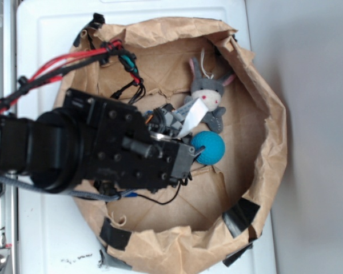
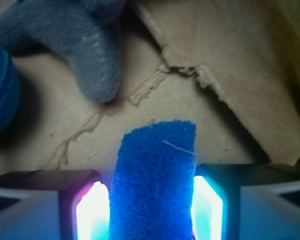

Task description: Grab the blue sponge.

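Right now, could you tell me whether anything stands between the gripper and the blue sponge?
Nothing visible does: in the wrist view the blue sponge already sits between the two fingers of the gripper, pressed on both sides.

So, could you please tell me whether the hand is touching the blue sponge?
Touching. In the wrist view the blue sponge stands between the two fingers of the hand, and both glowing pads press against its sides with no gap showing.
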Controlling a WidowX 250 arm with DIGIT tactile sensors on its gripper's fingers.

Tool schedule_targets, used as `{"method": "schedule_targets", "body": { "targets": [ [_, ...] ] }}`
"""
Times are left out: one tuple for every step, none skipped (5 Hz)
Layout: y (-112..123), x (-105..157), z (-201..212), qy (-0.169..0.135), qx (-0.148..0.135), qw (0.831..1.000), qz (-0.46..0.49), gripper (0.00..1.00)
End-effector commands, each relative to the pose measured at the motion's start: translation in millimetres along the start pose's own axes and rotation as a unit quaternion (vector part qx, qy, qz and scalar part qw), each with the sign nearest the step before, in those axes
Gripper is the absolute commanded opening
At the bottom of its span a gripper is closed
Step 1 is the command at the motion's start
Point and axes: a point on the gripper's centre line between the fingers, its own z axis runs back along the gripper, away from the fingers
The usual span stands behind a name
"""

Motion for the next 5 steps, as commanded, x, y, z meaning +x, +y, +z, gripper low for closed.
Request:
{"method": "schedule_targets", "body": {
  "targets": [
    [4.9, 20.5, 42.7, -0.002, -0.052, 0.999, 0.013, 0.00],
    [7.9, 31.1, 86.9, 0.014, -0.105, 0.994, 0.001, 0.00],
    [13.6, 39.8, 118.8, 0.037, -0.122, 0.992, -0.012, 0.00],
    [26.7, 44.4, 130.5, 0.038, -0.139, 0.989, -0.030, 0.00],
    [36.5, 35.6, 145.9, -0.023, -0.138, 0.989, -0.047, 0.00]
  ]
}}
